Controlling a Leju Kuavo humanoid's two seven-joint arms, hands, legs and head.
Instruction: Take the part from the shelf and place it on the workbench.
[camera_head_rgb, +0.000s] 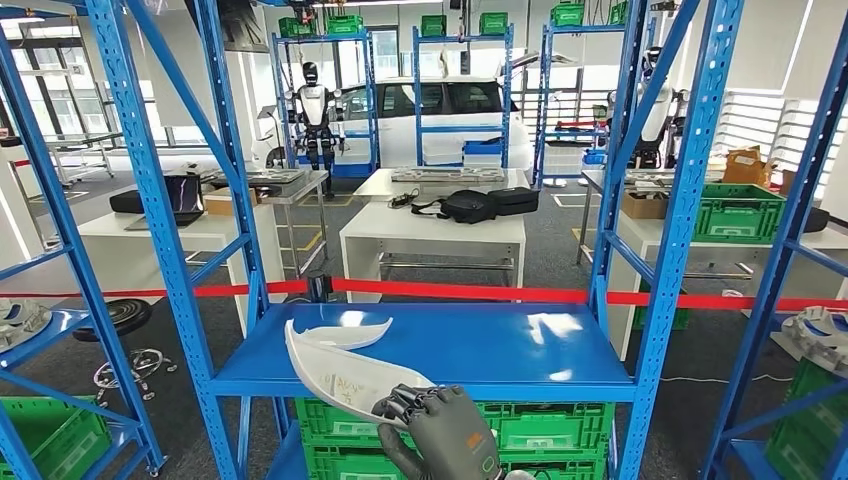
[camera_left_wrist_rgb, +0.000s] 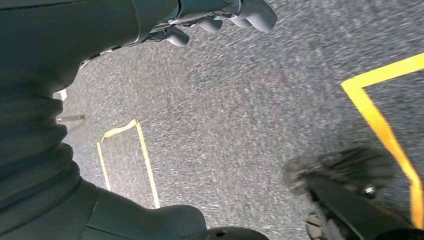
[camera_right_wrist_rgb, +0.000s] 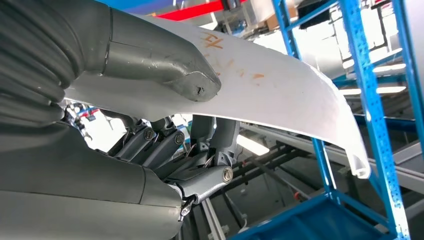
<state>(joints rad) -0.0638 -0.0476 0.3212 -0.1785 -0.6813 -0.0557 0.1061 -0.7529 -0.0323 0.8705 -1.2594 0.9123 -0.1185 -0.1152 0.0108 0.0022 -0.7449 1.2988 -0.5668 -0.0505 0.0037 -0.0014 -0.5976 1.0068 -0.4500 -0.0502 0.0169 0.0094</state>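
Observation:
My right hand (camera_head_rgb: 445, 425) grips a long, curved white part (camera_head_rgb: 335, 372) at its near end, just over the front edge of the blue shelf board (camera_head_rgb: 480, 350). In the right wrist view the thumb (camera_right_wrist_rgb: 165, 65) presses on the top of the part (camera_right_wrist_rgb: 280, 95), which has orange marks, and the fingers (camera_right_wrist_rgb: 200, 150) curl under it. A second, smaller white part (camera_head_rgb: 352, 332) lies on the shelf behind the held one. My left hand (camera_left_wrist_rgb: 220, 17) hangs over the grey floor and holds nothing, fingers loosely bent.
Blue uprights (camera_head_rgb: 682, 200) frame the shelf on both sides. Green crates (camera_head_rgb: 545, 425) sit under the board. A red tape barrier (camera_head_rgb: 450, 292) runs behind the shelf, with white tables (camera_head_rgb: 430, 232) beyond. Side racks hold more parts (camera_head_rgb: 815, 335). Yellow lines (camera_left_wrist_rgb: 385, 125) mark the floor.

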